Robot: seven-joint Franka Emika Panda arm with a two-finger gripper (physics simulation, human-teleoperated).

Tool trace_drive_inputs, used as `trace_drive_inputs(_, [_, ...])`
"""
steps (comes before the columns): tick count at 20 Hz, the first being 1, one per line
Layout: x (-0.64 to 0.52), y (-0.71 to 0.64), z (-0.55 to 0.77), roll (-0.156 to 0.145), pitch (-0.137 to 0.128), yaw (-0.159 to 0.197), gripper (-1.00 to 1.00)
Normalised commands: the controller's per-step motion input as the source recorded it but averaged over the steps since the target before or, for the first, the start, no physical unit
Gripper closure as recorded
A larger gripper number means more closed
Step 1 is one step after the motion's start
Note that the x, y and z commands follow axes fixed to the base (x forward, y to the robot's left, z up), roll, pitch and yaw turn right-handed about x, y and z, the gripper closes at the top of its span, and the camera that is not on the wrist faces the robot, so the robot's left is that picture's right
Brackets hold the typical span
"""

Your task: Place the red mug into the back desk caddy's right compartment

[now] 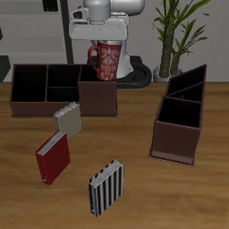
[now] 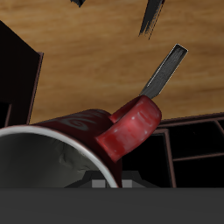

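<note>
Here the gripper is closed on the red mug, which hangs upright in the upper middle of the exterior frame, just above the right compartment of the back desk caddy. A good placement, I judge, means lowering straight down, centred between the cell walls, handle clear of the partition, and releasing only once the base is inside. The gripper's fingertips are hidden behind the mug, and the cell floor cannot be made out.
</note>
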Motion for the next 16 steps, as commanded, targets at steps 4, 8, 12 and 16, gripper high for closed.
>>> trace_drive_inputs(4, [-0.31,-0.11,-0.02,-0.02,-0.021,0.041,1.0])
trace_drive_inputs(8, [-0.19,-0.17,-0.06,-0.025,0.012,-0.009,1.0])
trace_drive_inputs(12, [-0.15,-0.14,-0.12,-0.008,0.016,-0.014,1.0])
trace_drive_inputs(16, [-0.14,-0.05,-0.07,-0.004,0.003,-0.008,1.0])
